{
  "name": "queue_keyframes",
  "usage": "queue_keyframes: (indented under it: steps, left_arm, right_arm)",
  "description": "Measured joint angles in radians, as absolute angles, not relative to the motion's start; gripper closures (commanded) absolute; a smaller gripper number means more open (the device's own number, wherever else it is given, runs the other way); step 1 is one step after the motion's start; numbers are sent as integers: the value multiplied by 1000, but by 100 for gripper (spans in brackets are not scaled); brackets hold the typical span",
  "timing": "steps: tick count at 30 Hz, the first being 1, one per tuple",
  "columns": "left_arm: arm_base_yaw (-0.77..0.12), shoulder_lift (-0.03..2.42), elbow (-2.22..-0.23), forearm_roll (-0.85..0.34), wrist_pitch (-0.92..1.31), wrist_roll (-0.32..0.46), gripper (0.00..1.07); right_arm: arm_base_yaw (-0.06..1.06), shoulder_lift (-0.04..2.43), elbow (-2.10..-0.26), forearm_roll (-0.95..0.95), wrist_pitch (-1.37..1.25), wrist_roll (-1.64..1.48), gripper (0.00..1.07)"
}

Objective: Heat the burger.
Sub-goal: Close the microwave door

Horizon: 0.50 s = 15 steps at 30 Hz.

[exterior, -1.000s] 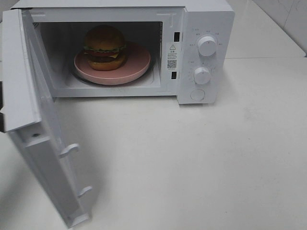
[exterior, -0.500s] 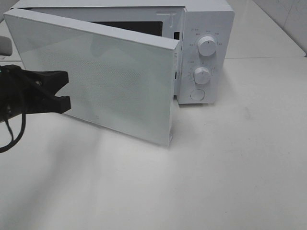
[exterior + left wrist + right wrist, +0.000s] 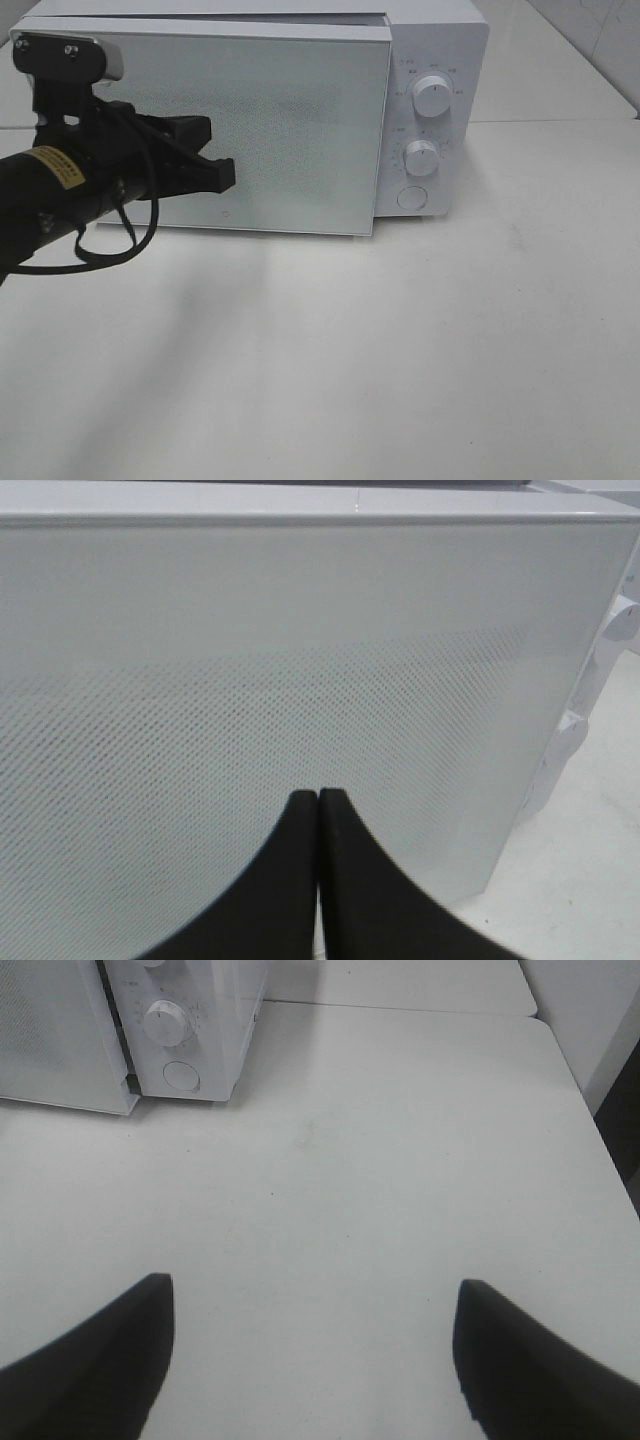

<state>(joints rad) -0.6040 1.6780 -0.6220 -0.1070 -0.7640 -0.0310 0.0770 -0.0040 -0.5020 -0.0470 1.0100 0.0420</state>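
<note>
The burger is hidden behind the white microwave door [image 3: 290, 130], which lies almost flat against the microwave [image 3: 440, 40] with a thin dark gap along its top edge. My left gripper [image 3: 225, 175] is shut, and its black fingertips [image 3: 300, 815] rest together against the door's dotted front, left of the door's middle. In the left wrist view the door [image 3: 300, 660] fills nearly the whole picture. My right gripper [image 3: 312, 1295] is open over bare table, well in front of the microwave's control panel [image 3: 185, 1020], with nothing between its fingers. It is outside the exterior view.
The control panel carries two round knobs [image 3: 431, 95] [image 3: 421, 158] and a round button [image 3: 411, 198]. The white table [image 3: 400, 350] stretches in front of and to the right of the microwave. A table edge and a dark gap show at the right [image 3: 610, 1130].
The door has swung from wide open to almost shut, hiding the burger and its pink plate. My left arm came in from the left and now presses on the door.
</note>
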Motion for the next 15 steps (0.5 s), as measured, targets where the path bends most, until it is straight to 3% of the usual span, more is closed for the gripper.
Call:
queue_keyframes:
  steps: [7,15]
  left_arm:
    - [-652,1752,-748,-198,-730,-25,107]
    - [-654,1820,-854,-203,-708,-25,107]
  right_arm:
    - [77,-4,-502,-47,1010,42,31]
    - [77,-4,-502,-47,1010,42,31]
